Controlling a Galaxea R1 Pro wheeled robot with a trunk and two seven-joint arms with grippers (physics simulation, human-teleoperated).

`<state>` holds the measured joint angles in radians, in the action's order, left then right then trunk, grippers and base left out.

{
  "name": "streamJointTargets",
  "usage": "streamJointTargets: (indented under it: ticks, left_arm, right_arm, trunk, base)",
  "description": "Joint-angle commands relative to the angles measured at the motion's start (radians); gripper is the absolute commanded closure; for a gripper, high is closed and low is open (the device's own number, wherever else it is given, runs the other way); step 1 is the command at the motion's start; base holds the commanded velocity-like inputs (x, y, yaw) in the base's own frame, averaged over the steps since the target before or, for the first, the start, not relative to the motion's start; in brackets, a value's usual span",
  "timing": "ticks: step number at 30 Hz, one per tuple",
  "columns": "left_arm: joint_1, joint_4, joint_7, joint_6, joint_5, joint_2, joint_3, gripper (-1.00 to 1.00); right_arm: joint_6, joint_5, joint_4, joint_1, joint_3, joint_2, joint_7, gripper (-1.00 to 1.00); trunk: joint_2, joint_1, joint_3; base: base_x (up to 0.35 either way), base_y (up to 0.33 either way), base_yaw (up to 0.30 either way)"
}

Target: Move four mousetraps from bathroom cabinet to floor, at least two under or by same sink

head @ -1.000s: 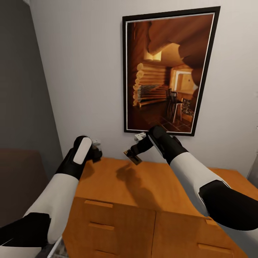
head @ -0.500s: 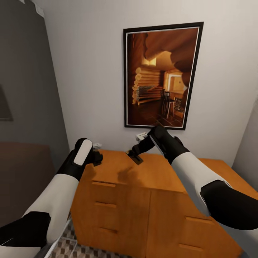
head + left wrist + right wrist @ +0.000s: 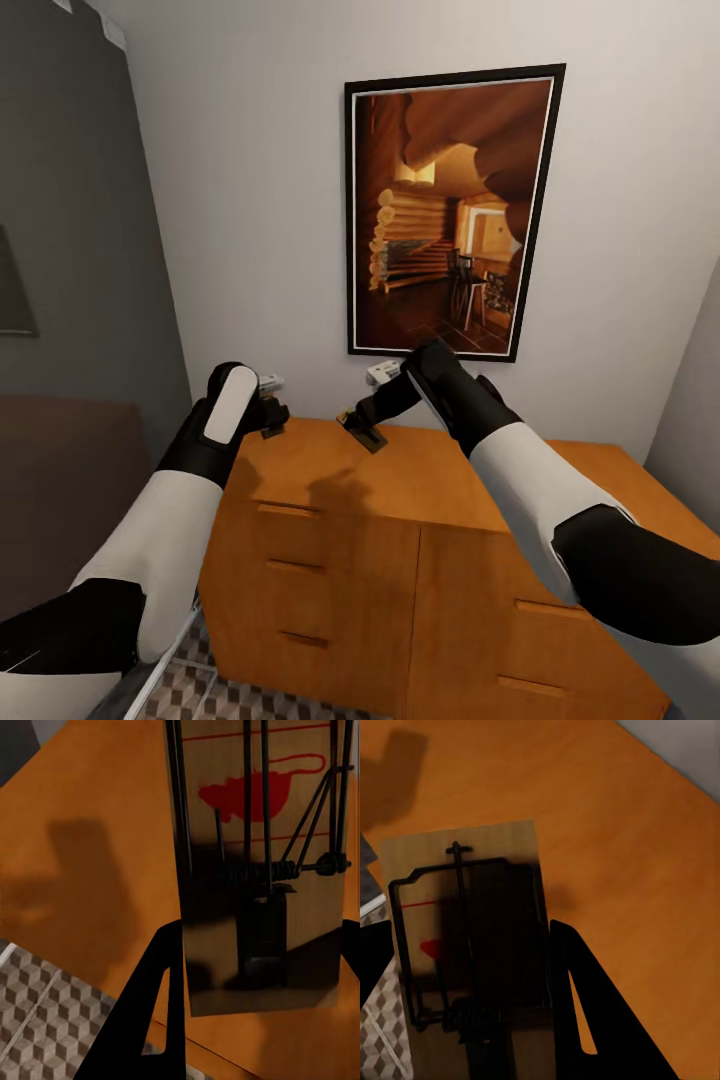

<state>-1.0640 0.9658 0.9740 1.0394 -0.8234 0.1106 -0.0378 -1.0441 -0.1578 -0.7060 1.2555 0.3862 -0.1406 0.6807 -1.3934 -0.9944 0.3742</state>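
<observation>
- Two mousetraps are up off the cabinet (image 3: 420, 500) in my head view, one in each gripper. My left gripper (image 3: 270, 420) sits over the cabinet's left back corner with a small brown trap (image 3: 272, 430) at its tip; from here that trap is tiny and mostly hidden by the black wrist.
- Same view: my right gripper (image 3: 365, 425) hangs above the cabinet top, near the wall and below the framed log-cabin picture (image 3: 450, 215). Its trap (image 3: 358, 428) is tilted, one corner pointing down, clear of the wood, with a shadow under it on the top. A strip of cube-patterned bathroom floor (image 3: 215, 695) shows at the foot of the cabinet.
- Left wrist view: the left-hand mousetrap (image 3: 262, 862) stands lengthwise along the fingers, its near end down between them. One black finger (image 3: 154, 1012) lies against the board's edge, the other just shows at the opposite edge, so the jaws are closed on the board. I can read the red mouse print, the spring coil and the dark wire bars. Behind it are the orange cabinet top (image 3: 90, 817) and a corner of patterned floor tiles (image 3: 45, 1012).
- Right wrist view: the right-hand mousetrap (image 3: 465, 937) also runs along the fingers, spring end nearest the camera. A black finger (image 3: 592, 1005) presses its one long edge, the other finger sits at the far edge, so the jaws are clamped on it. The cabinet's top (image 3: 607, 832) is behind, well below the board.
</observation>
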Motion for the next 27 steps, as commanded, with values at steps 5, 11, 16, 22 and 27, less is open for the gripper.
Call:
streamJointTargets:
  ticks: [5, 11, 16, 22, 27]
  left_arm:
    - [0.002, 0.029, 0.012, 0.004, -0.009, -0.001, -0.002, 1.0]
    - [0.002, 0.063, 0.015, 0.005, -0.011, -0.002, -0.005, 1.0]
    - [0.002, 0.091, 0.015, 0.005, -0.013, -0.002, -0.005, 1.0]
    - [0.002, 0.124, 0.015, 0.005, -0.014, -0.002, -0.005, 1.0]
    - [0.004, 0.151, 0.015, 0.005, -0.014, -0.002, -0.005, 1.0]
  right_arm:
    - [-0.003, -0.009, -0.029, -0.027, 0.0, 0.001, 0.008, 1.0]
    - [-0.003, -0.009, -0.03, -0.057, 0.0, 0.001, 0.008, 1.0]
    - [-0.003, -0.009, -0.03, -0.057, -0.001, 0.001, 0.008, 1.0]
    - [-0.003, -0.009, -0.03, -0.057, 0.001, 0.001, 0.008, 1.0]
    - [-0.003, -0.009, -0.03, -0.057, 0.002, 0.001, 0.008, 1.0]
  trunk:
    - [-0.001, 0.0, 0.001]
    - [-0.001, 0.0, 0.001]
    - [-0.001, 0.0, 0.001]
    - [-0.001, 0.0, 0.001]
    - [-0.001, 0.0, 0.001]
  base:
    - [-0.015, 0.0, 0.0]
    - [-0.264, 0.0, 0.0]
    - [-0.34, 0.0, 0.0]
    - [-0.346, 0.0, 0.0]
    - [-0.346, 0.0, 0.0]
